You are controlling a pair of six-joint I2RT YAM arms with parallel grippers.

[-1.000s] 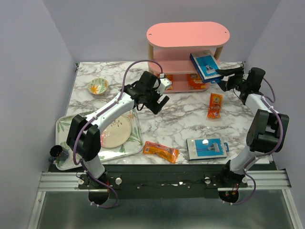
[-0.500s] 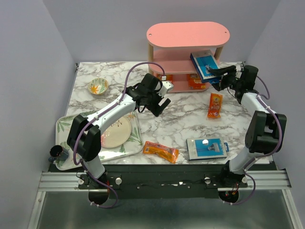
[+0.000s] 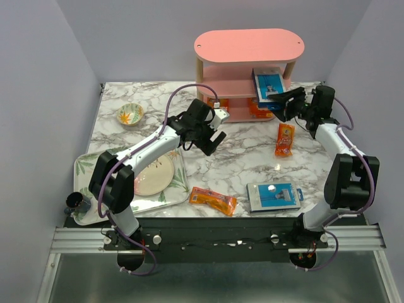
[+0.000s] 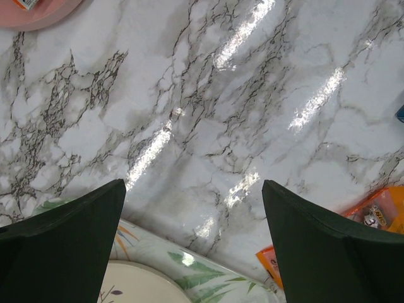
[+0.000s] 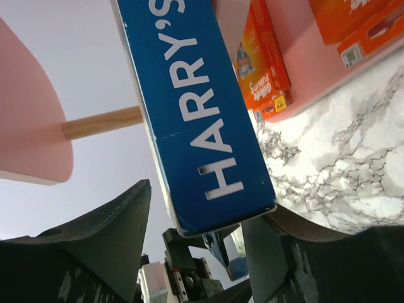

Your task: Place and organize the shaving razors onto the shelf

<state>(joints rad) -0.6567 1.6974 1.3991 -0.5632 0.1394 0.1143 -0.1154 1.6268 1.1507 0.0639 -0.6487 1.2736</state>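
The job looks about half done: two orange packets [image 5: 262,60] lie on the bottom board of the shelf [image 3: 249,45], and the right fingers [image 3: 285,99] are part open around a blue card [image 3: 268,84] at the right end of its middle board. Still on the surface [image 3: 240,167] in front of the shelf are two loose packets [image 3: 284,139] and a second card [image 3: 273,196]. The left fingers [image 3: 211,139] hang apart and empty just before the shelf.

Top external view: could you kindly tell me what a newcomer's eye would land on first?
The pink shelf at the table's far edge, the tallest thing there, draws the eye. At its middle tier the right gripper is part open around a blue razor card. A bright orange packet lies near the front edge of the marble table.
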